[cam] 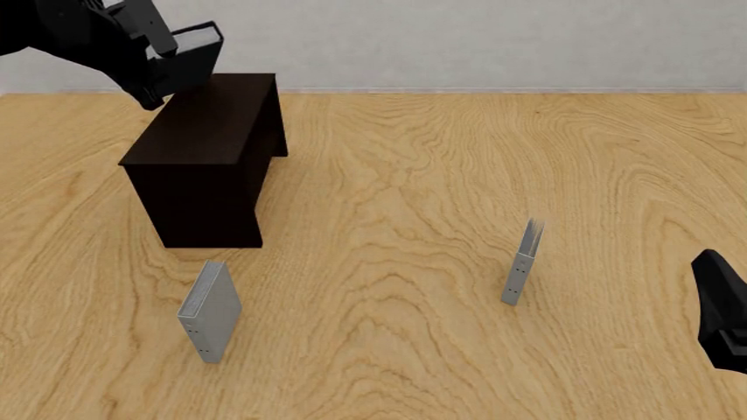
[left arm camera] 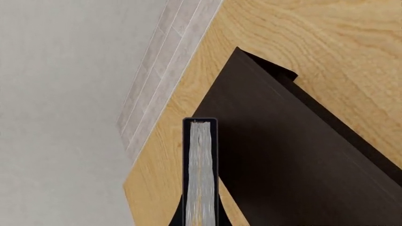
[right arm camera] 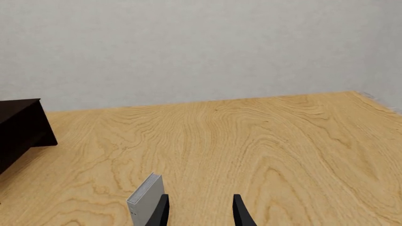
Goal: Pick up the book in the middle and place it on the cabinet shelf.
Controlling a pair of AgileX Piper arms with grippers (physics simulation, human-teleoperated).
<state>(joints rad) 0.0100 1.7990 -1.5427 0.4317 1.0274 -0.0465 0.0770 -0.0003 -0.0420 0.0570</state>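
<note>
My left pincer point(cam: 175, 54) holds the book point(cam: 196, 51) in the air above the far end of the cabinet point(cam: 210, 140), clear of its flat top. The book is thick, with black covers and a pale grey-white page edge point(left arm camera: 202, 174) that faces my wrist camera. My right pincer point(right arm camera: 199, 209) hangs low with its fingers parted and nothing between them, well to the right of a thin grey book point(right arm camera: 146, 197) standing on the table point(cam: 408, 219). Another thin grey book point(cam: 210, 311) stands in front of the cabinet.
</note>
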